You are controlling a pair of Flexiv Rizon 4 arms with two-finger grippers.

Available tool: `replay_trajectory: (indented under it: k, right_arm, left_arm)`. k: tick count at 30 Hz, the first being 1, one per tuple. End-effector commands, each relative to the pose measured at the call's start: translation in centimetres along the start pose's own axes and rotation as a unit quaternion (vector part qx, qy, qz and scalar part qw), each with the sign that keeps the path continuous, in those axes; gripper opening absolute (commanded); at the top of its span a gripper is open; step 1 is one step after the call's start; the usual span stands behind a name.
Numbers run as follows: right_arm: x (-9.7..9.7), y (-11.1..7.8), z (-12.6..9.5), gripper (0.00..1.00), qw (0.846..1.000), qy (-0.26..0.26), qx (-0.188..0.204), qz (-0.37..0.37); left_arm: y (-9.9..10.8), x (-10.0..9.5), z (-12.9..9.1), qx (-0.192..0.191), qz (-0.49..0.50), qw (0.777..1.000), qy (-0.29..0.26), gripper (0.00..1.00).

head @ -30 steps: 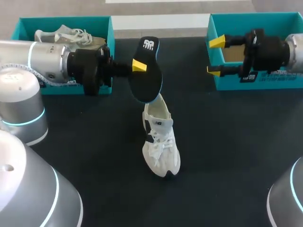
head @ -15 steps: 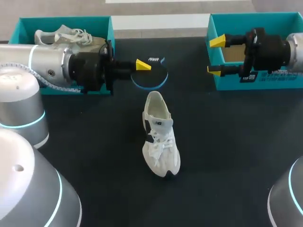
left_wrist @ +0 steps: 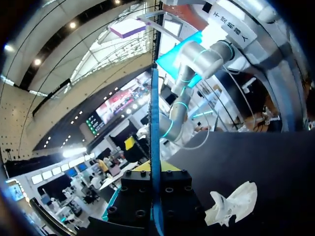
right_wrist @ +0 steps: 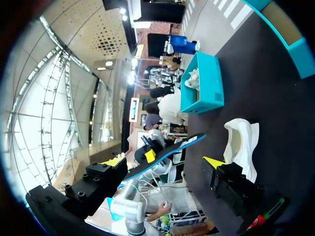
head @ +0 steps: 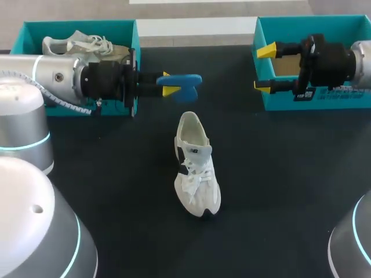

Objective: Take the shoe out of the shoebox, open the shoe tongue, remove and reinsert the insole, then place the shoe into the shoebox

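Head view is showing the left gripper (head: 169,83) pinching the blue insole (head: 189,80) just beyond the white shoe (head: 196,165), with the right gripper (head: 265,69) hanging spread at the edge of a shoebox (head: 278,102); left wrist view, insole edge-on, seemingly clamped; right wrist view, fingers apart.

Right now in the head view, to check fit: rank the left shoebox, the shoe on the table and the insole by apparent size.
left shoebox, though partly hidden
shoe on the table
insole, seen edge-on
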State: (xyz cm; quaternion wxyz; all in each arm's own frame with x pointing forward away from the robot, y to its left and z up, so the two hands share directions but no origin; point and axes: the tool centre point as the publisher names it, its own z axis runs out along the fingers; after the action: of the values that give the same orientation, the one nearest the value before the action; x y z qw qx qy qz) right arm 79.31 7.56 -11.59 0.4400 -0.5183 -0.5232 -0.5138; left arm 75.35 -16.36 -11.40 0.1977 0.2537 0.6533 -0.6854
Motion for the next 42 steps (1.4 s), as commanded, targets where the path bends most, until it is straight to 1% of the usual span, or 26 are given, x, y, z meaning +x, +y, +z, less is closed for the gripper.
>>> replay_trajectory:
  k: [1, 8, 10, 11, 12, 13, 14, 16, 17, 18, 19, 20, 21, 23, 28, 30, 33, 42]
  right_arm:
    - [0.0, 0.0, 0.2, 1.00, 1.000, -0.001, -0.001, 0.000]
    - [0.0, 0.0, 0.2, 1.00, 1.000, -0.001, -0.001, 0.000]
    - [0.0, 0.0, 0.2, 1.00, 1.000, -0.001, -0.001, 0.000]
    - [0.0, 0.0, 0.2, 1.00, 1.000, -0.001, -0.001, 0.000]
    - [0.0, 0.0, 0.2, 1.00, 1.000, -0.001, -0.001, 0.000]
    - [0.0, 0.0, 0.2, 1.00, 1.000, -0.001, -0.001, 0.000]
    - [0.0, 0.0, 0.2, 1.00, 1.000, -0.001, -0.001, 0.000]
    - [0.0, 0.0, 0.2, 1.00, 1.000, -0.001, -0.001, 0.000]
    - [0.0, 0.0, 0.2, 1.00, 1.000, -0.001, -0.001, 0.000]
    - [0.0, 0.0, 0.2, 1.00, 1.000, -0.001, -0.001, 0.000]
    - [0.0, 0.0, 0.2, 1.00, 1.000, -0.001, -0.001, 0.000]
    - [0.0, 0.0, 0.2, 1.00, 1.000, -0.001, -0.001, 0.000]
    - [0.0, 0.0, 0.2, 1.00, 1.000, -0.001, -0.001, 0.000]
    - [0.0, 0.0, 0.2, 1.00, 1.000, -0.001, -0.001, 0.000]
    - [0.0, 0.0, 0.2, 1.00, 1.000, -0.001, -0.001, 0.000]
    - [0.0, 0.0, 0.2, 1.00, 1.000, -0.001, -0.001, 0.000]
    - [0.0, 0.0, 0.2, 1.00, 1.000, -0.001, -0.001, 0.000]
    - [0.0, 0.0, 0.2, 1.00, 1.000, -0.001, -0.001, 0.000]
  left_arm:
    - [0.0, -0.2, 0.0, -0.001, -0.060, 0.998, 0.004, 0.00]
    - [0.0, -0.2, 0.0, -0.001, -0.060, 0.998, 0.004, 0.00]
    - [0.2, -0.7, 0.2, 0.016, -0.146, 0.989, 0.008, 0.00]
    - [0.1, -1.0, 0.3, 0.030, -0.180, 0.983, 0.000, 0.00]
    - [0.2, -1.4, 0.4, 0.020, -0.226, 0.974, -0.009, 0.00]
    - [0.3, -1.5, 0.5, 0.029, -0.242, 0.970, -0.003, 0.00]
    - [0.2, -1.8, 0.7, 0.033, -0.284, 0.958, -0.015, 0.00]
    - [0.3, -1.9, 0.9, 0.044, -0.336, 0.941, -0.011, 0.00]
    - [0.2, -2.0, 1.1, 0.041, -0.388, 0.921, -0.016, 0.00]
    - [0.3, -1.9, 1.3, 0.043, -0.413, 0.910, -0.009, 0.00]
    - [0.3, -1.9, 1.4, 0.037, -0.447, 0.894, -0.014, 0.00]
    - [0.3, -1.7, 1.6, 0.047, -0.471, 0.881, -0.002, 0.00]
    - [0.2, -1.7, 1.7, 0.052, -0.492, 0.869, -0.006, 0.00]
    - [0.1, -1.5, 1.8, 0.042, -0.520, 0.853, -0.003, 0.00]
    - [0.3, -1.1, 1.8, 0.011, -0.564, 0.826, 0.004, 0.00]
    - [0.5, -1.0, 1.9, 0.012, -0.579, 0.815, 0.008, 0.00]
    - [0.9, -1.1, 2.0, 0.005, -0.588, 0.809, 0.011, 0.00]
    - [0.9, -1.1, 2.0, 0.005, -0.588, 0.809, 0.011, 0.00]
